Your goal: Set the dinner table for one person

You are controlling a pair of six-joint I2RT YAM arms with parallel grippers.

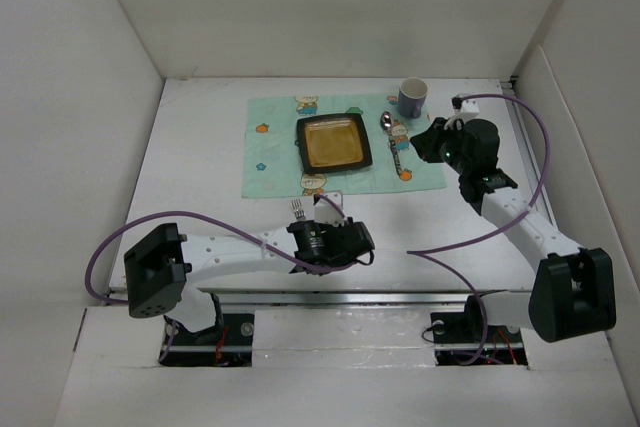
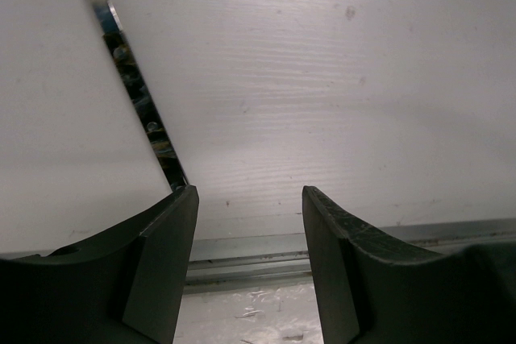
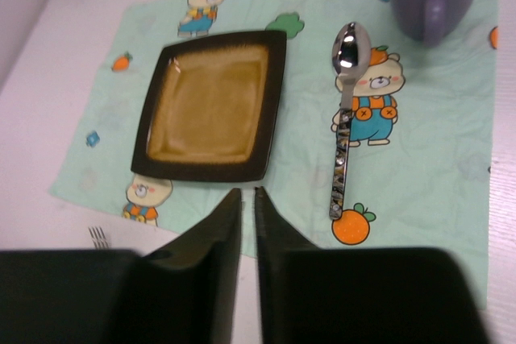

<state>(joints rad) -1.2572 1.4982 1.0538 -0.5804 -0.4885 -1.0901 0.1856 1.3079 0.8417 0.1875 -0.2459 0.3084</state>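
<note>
Status: mint-green mat [image 1: 270,152] lies on the white counter [image 1: 200,147], which spreads out on every side of the square plate [image 1: 334,142]. Plate sits mid-mat; spoon [image 1: 388,125] just right of plate; purple mug [image 1: 412,97] to plate's far right. Fork [image 1: 298,211] not yet placed: off the mat, on bare counter on the near side of plate. Left gripper [image 2: 250,191] jaws released, fork handle just beside one finger, not held. Right gripper [image 3: 247,192], right of plate, jaws clenched on nothing. Judgement: mostly set; fork probably belongs left of plate.
</note>
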